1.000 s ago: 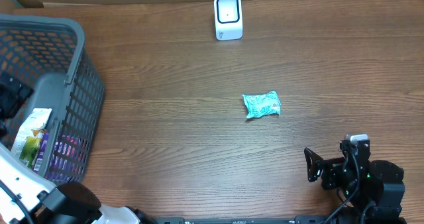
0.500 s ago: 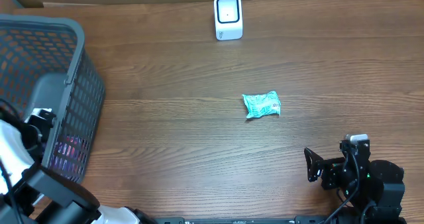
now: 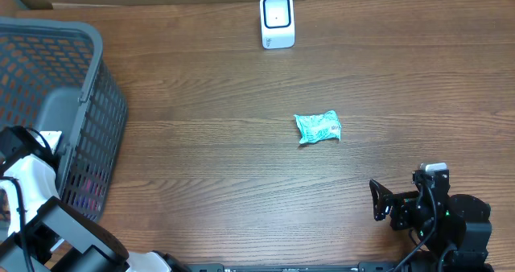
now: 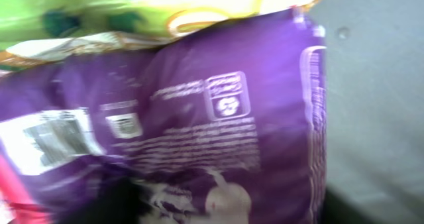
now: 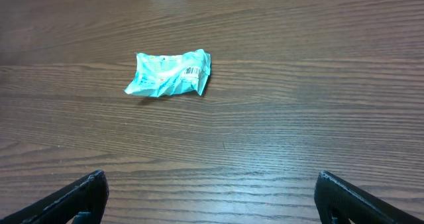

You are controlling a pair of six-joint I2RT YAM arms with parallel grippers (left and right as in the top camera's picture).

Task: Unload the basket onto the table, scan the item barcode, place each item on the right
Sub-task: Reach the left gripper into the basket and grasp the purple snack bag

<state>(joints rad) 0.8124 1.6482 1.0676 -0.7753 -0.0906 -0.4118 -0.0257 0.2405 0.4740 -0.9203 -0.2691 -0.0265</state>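
A purple packet fills the left wrist view, very close and blurred, with a white barcode label at its left. A green and yellow packet lies above it. My left arm reaches down into the grey basket; its jaws are lost in dark blur at the bottom edge. The white scanner stands at the table's far edge. A teal packet lies mid-table, its barcode showing in the right wrist view. My right gripper stands open near the front right, holding nothing.
The basket takes up the left side of the table, and its grey floor shows beside the purple packet. Bare wooden table lies between the basket, the teal packet and the scanner.
My left arm has dropped deeper into the basket and now covers the green and yellow packet seen from overhead before. The right arm and the teal packet have not moved.
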